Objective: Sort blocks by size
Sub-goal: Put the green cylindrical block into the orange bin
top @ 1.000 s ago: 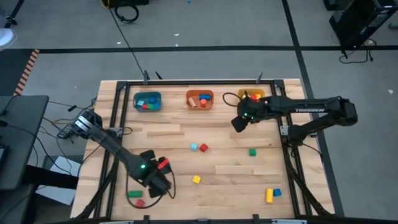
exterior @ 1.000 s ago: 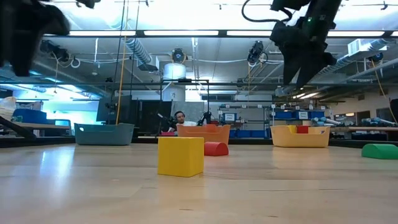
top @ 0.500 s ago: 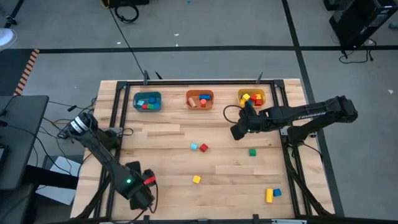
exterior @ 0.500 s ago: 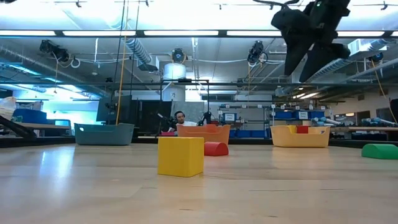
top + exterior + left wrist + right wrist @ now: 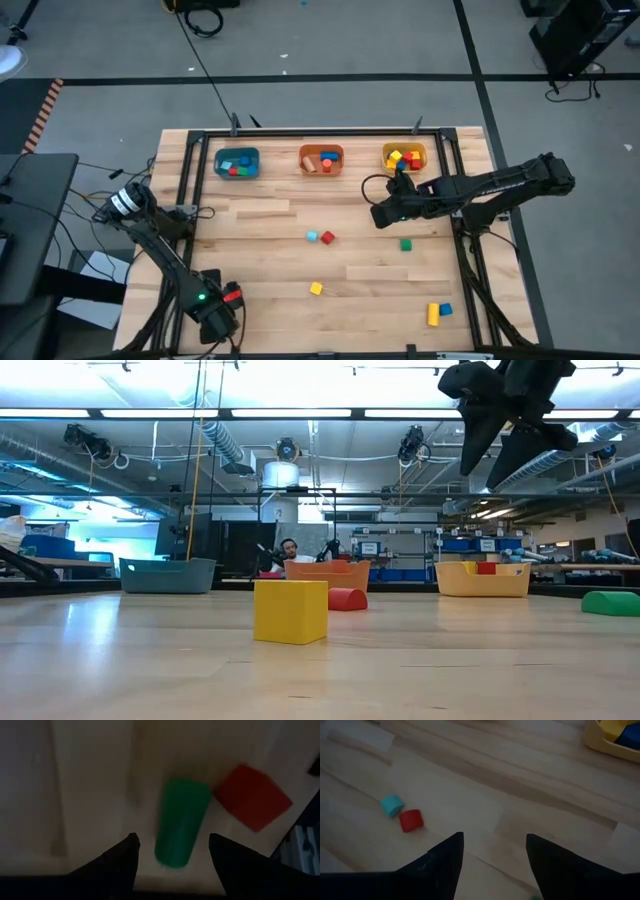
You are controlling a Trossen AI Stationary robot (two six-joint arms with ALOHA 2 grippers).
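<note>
Wooden blocks lie scattered on the table. In the left wrist view, a green round bar (image 5: 181, 822) lies on its side next to a red cube (image 5: 252, 796). My left gripper (image 5: 172, 844) is open above them at the near left corner (image 5: 215, 318), pointing down. One finger stands on each side of the bar's near end, and neither touches it. My right gripper (image 5: 382, 212) hangs open and empty above the table's far right part. It looks toward a light blue block (image 5: 392, 805) and a red block (image 5: 411, 820).
A teal bin (image 5: 237, 162), an orange bin (image 5: 321, 160) and a yellow bin (image 5: 404, 158) stand along the far edge with blocks in them. Loose blocks: green (image 5: 406, 244), yellow cube (image 5: 316, 289), yellow bar (image 5: 433, 314), blue (image 5: 445, 310). A person sits far behind the table (image 5: 288, 548).
My left gripper has swung toward the table's near left corner and come down over the green bar and the red cube. My right gripper has shifted a little toward the near edge, and its wrist has rolled. No block has moved.
</note>
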